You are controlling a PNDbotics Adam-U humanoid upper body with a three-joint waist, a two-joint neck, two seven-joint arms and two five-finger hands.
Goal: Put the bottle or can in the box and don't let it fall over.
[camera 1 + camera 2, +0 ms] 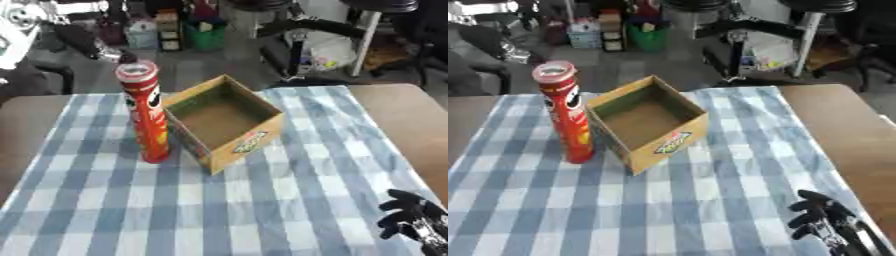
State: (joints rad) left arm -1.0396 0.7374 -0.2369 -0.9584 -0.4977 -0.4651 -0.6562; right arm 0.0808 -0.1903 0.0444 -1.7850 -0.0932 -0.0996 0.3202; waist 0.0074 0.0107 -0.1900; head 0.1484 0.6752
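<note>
- A tall red can (147, 117) with a pale lid is standing upright on the blue-checked cloth (262, 210) covering the tabletop (407, 120), just beside the left wall of the box (225, 121) (whether touching, I cannot tell).
- The cardboard box is sitting open-topped and holding nothing, a printed logo showing on its near side.
- The right hand (824, 220) is resting at the lower right corner, fingers relaxed and spread, holding nothing, well apart from the can.
- The right eye view is showing more of that hand; both views are showing the left hand.
</note>
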